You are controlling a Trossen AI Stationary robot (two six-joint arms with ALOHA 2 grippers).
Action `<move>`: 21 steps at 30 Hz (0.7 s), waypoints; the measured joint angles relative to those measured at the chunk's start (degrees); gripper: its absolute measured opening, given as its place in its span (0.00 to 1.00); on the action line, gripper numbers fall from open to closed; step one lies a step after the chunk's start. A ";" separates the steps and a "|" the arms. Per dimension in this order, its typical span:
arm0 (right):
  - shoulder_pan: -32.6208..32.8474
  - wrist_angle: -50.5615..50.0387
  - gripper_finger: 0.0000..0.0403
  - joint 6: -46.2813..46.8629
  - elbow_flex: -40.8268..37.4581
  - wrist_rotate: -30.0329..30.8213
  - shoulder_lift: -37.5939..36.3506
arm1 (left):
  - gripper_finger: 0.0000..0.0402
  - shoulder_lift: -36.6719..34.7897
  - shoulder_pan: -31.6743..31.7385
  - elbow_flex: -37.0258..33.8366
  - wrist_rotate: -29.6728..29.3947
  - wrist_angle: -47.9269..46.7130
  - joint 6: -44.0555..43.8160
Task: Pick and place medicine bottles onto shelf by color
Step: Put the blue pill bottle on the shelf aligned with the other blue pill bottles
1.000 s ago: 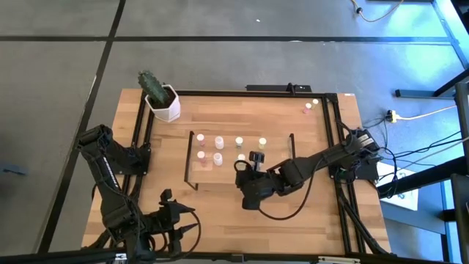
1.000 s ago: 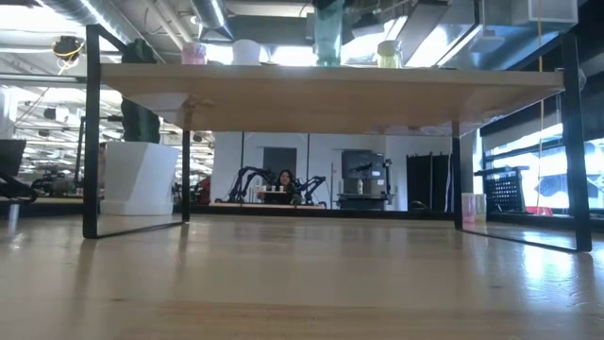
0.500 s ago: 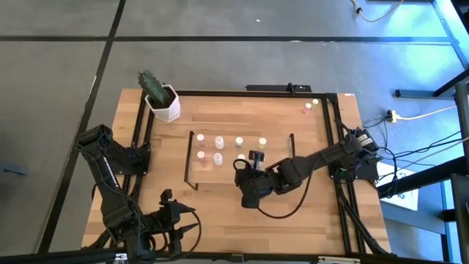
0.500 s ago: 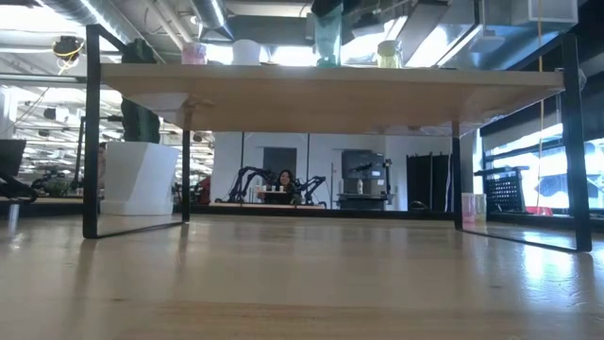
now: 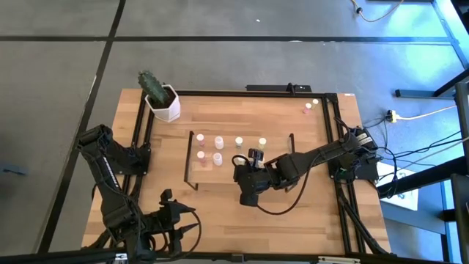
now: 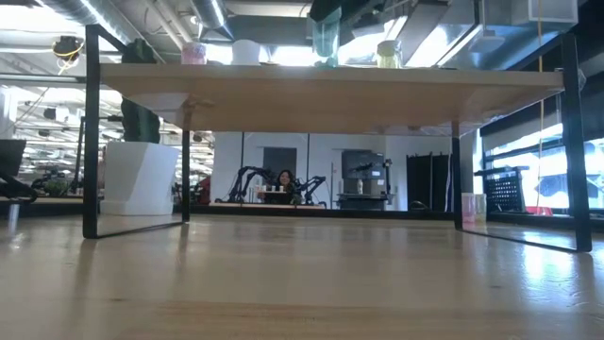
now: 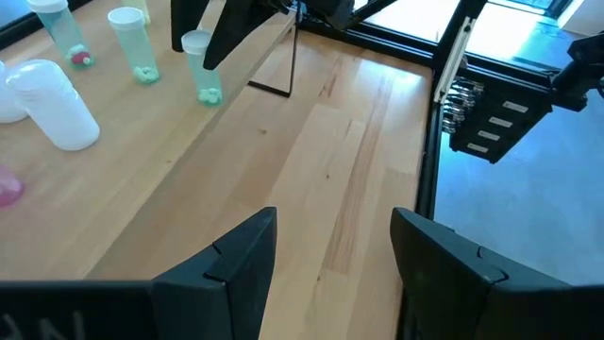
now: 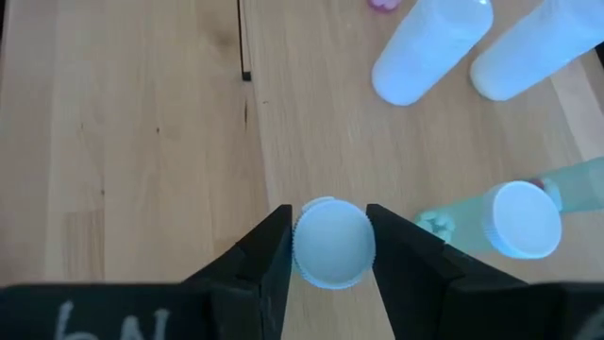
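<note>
The shelf [image 5: 242, 170] stands mid-table with several small medicine bottles on it: pink [image 5: 201, 139], white [image 5: 218, 141], pale green [image 5: 239, 141] and yellow [image 5: 262, 142]. My right gripper [image 8: 330, 247] reaches over the shelf's near part and is shut on a pale green bottle [image 6: 326, 42] that stands on the shelf top. A second pale green bottle [image 8: 514, 219] and two white ones [image 8: 425, 52] stand just beyond it. My left gripper [image 7: 330, 255] waits open at the table's near left [image 5: 187, 220], with nothing between its fingers. My right gripper pinches the pale green bottle's white cap [image 8: 332, 244] between its two fingers [image 8: 269, 255], one on either side. The fingers slant down at it from the near right. The bottle stands upright with its base on the shelf top [image 6: 326, 64].
A white hexagonal pot with a cactus [image 5: 163, 103] stands at the far left corner. Two more small bottles [image 5: 311, 105] stand at the far right corner. Black frame rails [image 5: 139, 147] run along the table's sides. Bare wood lies between the shelf and the near edge.
</note>
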 joint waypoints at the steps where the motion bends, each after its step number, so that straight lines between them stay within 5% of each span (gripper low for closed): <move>1: 0.01 -0.09 0.34 0.11 0.00 -0.02 0.00 | 0.50 0.00 -0.01 0.00 -0.01 0.00 0.00; 14: 0.01 -0.22 0.31 0.10 0.00 0.33 0.00 | 0.50 0.00 0.00 0.00 -0.01 0.00 0.00; 21: -0.01 -0.61 0.39 0.17 -0.07 0.27 0.13 | 0.50 0.00 -0.01 0.00 -0.01 0.00 0.00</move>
